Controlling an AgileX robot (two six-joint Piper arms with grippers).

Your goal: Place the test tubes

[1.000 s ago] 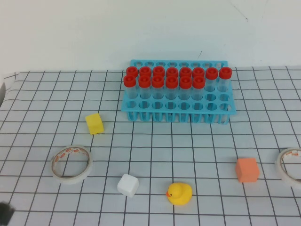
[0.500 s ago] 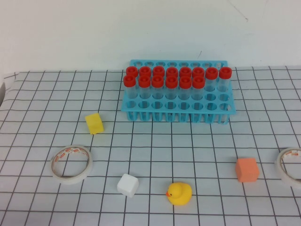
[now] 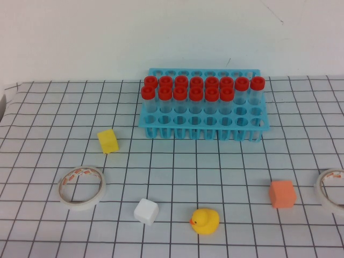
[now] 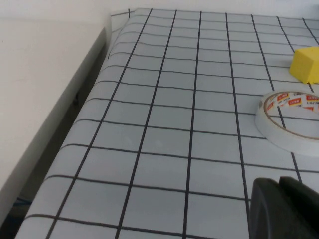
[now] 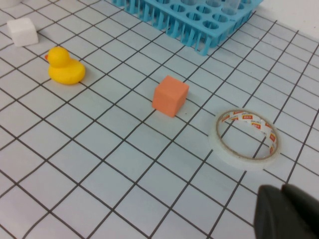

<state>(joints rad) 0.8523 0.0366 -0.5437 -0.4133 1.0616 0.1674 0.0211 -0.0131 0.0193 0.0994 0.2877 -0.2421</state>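
1. high view: fourteen red-capped test tubes (image 3: 196, 88) stand upright in the blue rack (image 3: 199, 133) at the far side of the gridded table (image 3: 226, 166), filling two rows, eight behind and six in front. the rack's nearer holes are empty. no loose tube lies on the table. nearer the robot sit a yellow cube (image 3: 108, 141), a left tape roll (image 3: 81, 186), a white cube (image 3: 146, 211), a rubber duck (image 3: 205, 221), an orange cube (image 3: 282, 194) and a right tape roll (image 3: 332, 189). neither arm shows here.

2. left wrist view: the left gripper (image 4: 280, 199), pinched shut and empty, hangs low over the table near its left edge, just beside the left tape roll, the yellow cube beyond.

3. right wrist view: the right gripper (image 5: 284, 204), likewise closed on nothing, hovers near the right tape roll, with the orange cube, the duck and the rack farther off.

4. the placing looks finished or paused, both arms parked. any further tube would first have to be found, then gripped upright and lowered squarely into a free hole.
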